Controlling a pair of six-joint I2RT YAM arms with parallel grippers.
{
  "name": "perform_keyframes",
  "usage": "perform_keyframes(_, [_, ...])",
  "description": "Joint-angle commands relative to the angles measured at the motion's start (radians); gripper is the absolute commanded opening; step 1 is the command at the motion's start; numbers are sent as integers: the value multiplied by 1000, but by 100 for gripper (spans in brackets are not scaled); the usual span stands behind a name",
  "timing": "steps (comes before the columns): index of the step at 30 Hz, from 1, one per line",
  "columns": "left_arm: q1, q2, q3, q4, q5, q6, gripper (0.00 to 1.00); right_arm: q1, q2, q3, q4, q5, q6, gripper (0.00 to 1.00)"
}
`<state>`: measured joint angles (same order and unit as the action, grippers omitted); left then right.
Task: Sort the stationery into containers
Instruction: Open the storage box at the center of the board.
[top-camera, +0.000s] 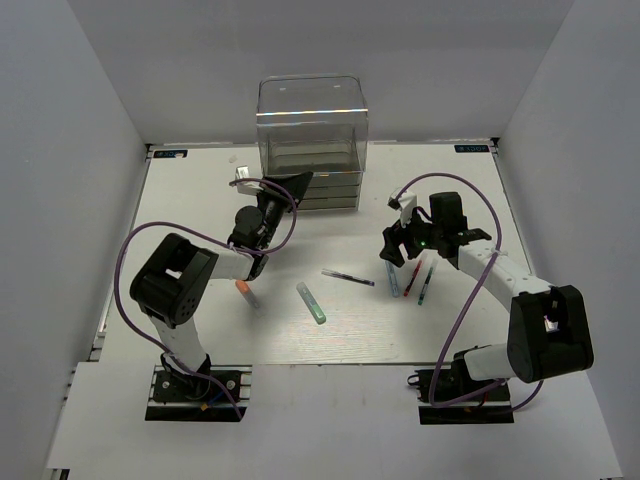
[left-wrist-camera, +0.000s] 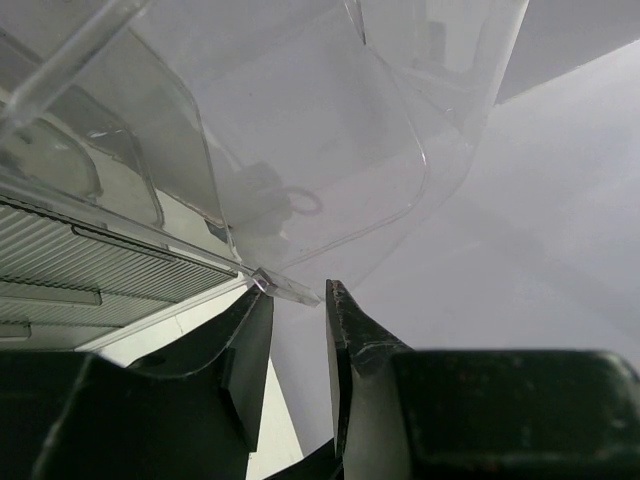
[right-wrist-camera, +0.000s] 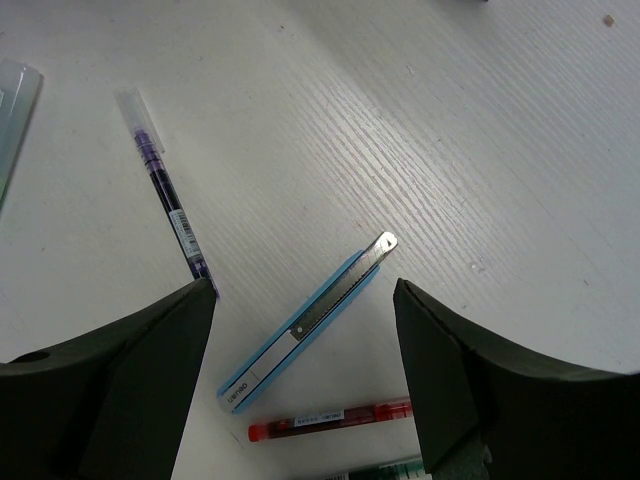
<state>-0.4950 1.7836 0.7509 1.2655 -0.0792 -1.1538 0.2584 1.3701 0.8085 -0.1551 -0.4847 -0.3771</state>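
Your right hand (right-wrist-camera: 300, 296) gapes over the slim light-blue cutter (right-wrist-camera: 298, 338) to grab it; left hand (left-wrist-camera: 298, 294) at the clear plastic drawer (left-wrist-camera: 300, 170), can't tell.

A lab test cell: white table (top-camera: 350, 325) boxed by bare grey walls (top-camera: 60, 150).

A tall clear drawer unit (top-camera: 312, 130) stands far back, centred, its shallow drawers (top-camera: 335, 195) stacked at the base. Nearer, lying flat: an orange-capped marker (top-camera: 245, 291) at left, a green-tipped marker (top-camera: 311, 302), a thin dark pen (top-camera: 348, 277), then, clustered at right, a light blue cutter (right-wrist-camera: 300, 335), a red pen (right-wrist-camera: 330, 422) and a teal pen (top-camera: 423, 285)
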Motion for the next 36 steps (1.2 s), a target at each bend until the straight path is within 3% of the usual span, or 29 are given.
perform_keyframes(1, [3, -59, 47, 86, -34, 12, 38, 1, 4, 0, 12, -17, -5, 78])
perform_keyframes(27, [3, -23, 47, 213, -44, 22, 42, -1, 1, -19, 12, -15, -19, 80])
perform_keyframes(36, [3, -41, 47, 232, -34, 32, 37, 1, 4, -19, 15, -15, -19, 80])
